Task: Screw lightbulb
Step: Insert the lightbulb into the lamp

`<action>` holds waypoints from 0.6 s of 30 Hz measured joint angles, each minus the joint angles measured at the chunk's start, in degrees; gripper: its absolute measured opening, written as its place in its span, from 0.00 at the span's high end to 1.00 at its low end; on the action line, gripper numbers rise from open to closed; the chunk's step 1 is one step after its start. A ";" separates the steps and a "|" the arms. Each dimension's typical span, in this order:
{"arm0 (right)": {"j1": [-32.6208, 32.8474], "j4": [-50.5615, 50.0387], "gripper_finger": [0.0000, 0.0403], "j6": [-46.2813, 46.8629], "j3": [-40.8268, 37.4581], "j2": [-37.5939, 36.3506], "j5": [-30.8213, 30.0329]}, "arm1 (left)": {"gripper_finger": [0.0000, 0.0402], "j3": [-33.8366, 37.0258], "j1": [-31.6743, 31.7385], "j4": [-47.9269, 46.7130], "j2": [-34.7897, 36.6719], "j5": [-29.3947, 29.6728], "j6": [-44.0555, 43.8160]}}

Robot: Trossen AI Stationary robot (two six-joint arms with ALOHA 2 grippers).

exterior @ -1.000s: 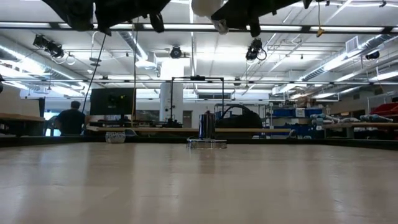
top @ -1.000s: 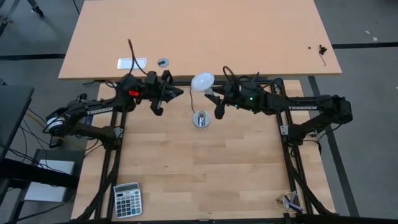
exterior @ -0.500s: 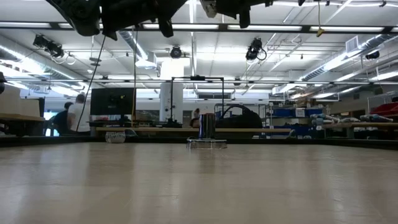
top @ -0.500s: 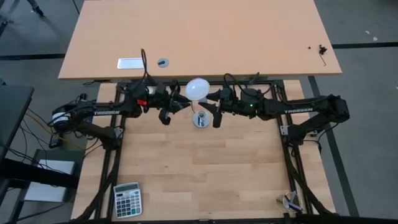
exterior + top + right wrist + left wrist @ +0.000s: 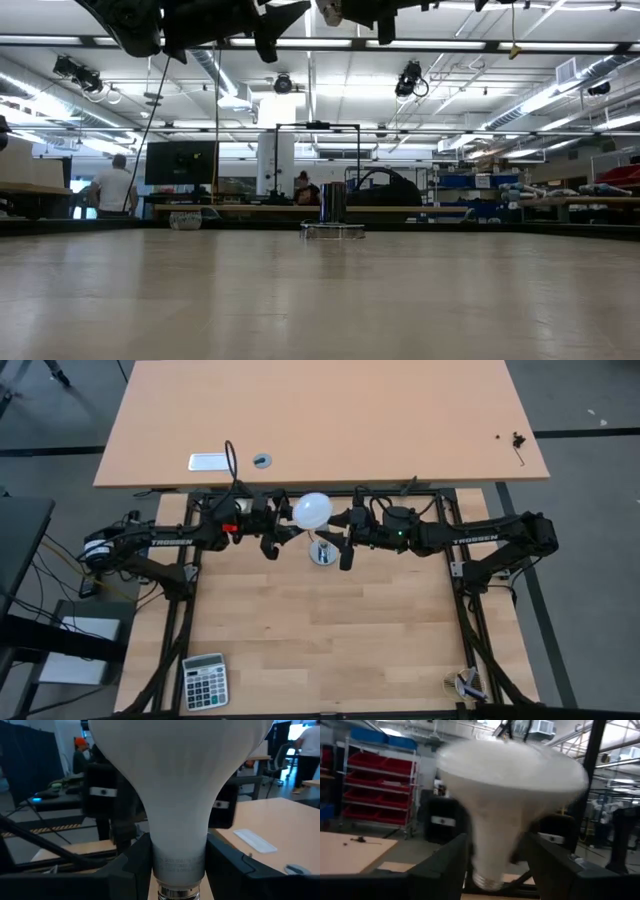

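The white lightbulb point(image 5: 312, 510) hangs upright, dome up, above the far middle of the wooden table. My right gripper point(image 5: 179, 855) comes from the right and is shut on it. My left gripper point(image 5: 495, 857) comes from the left and stands open. Its fingers are on either side of the bulb's cone neck point(image 5: 492, 835), with a gap showing on one side. A metal socket point(image 5: 322, 552) stands upright on its flat base on the table, just below and nearer than the bulb. It also shows in the low view as the socket point(image 5: 333, 205). My right gripper pinches the bulb's narrow neck point(image 5: 180, 862) between its two fingers, just above the metal screw base. The fingers lie about level and come from the table's right side. The bulb stands upright in the hold, dome up and base down, lifted clear of the table.
A calculator point(image 5: 205, 680) lies at the near left corner and a small object point(image 5: 468, 685) at the near right. Beyond the far edge, a desk carries a white plate point(image 5: 212, 461) and a small round part point(image 5: 262, 460). People stand in the room behind point(image 5: 115, 185).
My right gripper has carried the bulb toward the table's left and a little nearer, to above the socket, with the bulb staying upright. My left gripper has moved right toward the bulb and opened, so its fingers now flank the neck.
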State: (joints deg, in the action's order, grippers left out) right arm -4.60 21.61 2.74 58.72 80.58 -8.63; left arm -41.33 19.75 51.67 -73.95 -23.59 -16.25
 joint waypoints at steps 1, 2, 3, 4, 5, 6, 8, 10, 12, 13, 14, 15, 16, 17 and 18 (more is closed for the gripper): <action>0.02 -0.34 0.61 0.02 0.00 -0.02 0.14 | 0.50 0.00 0.00 0.75 0.00 0.00 0.39; -0.13 -1.04 0.61 0.05 0.00 -0.04 0.15 | 0.50 0.00 0.00 1.41 0.00 0.00 0.46; -0.35 -1.64 0.61 0.10 0.00 -0.04 0.15 | 0.50 0.00 0.00 1.71 0.00 0.00 0.59; -0.42 -1.96 0.61 0.32 0.01 0.16 0.13 | 0.50 0.00 0.02 1.73 -0.04 0.00 0.59; -0.44 -1.82 0.61 0.40 0.05 0.45 0.12 | 0.50 0.00 0.02 1.71 -0.07 0.00 0.59; -0.45 -1.82 0.61 0.35 0.07 0.62 0.11 | 0.50 0.00 0.02 1.64 -0.07 0.02 0.59; -0.50 -2.08 0.61 0.24 0.07 1.05 -0.03 | 0.50 0.00 0.01 1.11 -0.07 0.00 0.61; -0.84 -2.14 0.61 0.47 0.11 1.81 -0.06 | 0.50 0.00 0.01 0.47 -0.04 0.04 0.60; -1.15 -2.74 0.61 0.66 0.11 2.58 -0.06 | 0.50 0.05 0.02 -0.56 -0.09 0.26 0.60; -1.19 -2.84 0.61 0.68 0.11 2.79 -0.06 | 0.50 0.05 0.02 -1.10 -0.09 0.42 0.59; -1.25 -3.32 0.61 0.68 0.11 2.84 -0.06 | 0.50 0.05 0.04 -1.63 -0.09 0.42 0.59; -1.25 -3.52 0.61 0.68 0.09 2.82 -0.06 | 0.50 0.05 0.02 -2.09 -0.09 0.42 0.61; -1.25 -3.55 0.60 0.68 0.09 2.82 -0.06 | 0.50 0.05 0.01 -2.72 -0.04 0.39 0.83; -1.22 -3.67 0.60 0.68 0.07 2.82 -0.08 | 0.50 0.03 0.01 -3.33 0.02 0.22 1.00; -1.22 -3.78 0.59 0.68 0.04 2.80 -0.08 | 0.50 0.03 0.01 -3.73 0.02 0.20 1.05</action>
State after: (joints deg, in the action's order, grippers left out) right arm -5.82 17.83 3.42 58.76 83.38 -8.71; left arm -41.30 19.76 47.94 -73.93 -23.40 -15.20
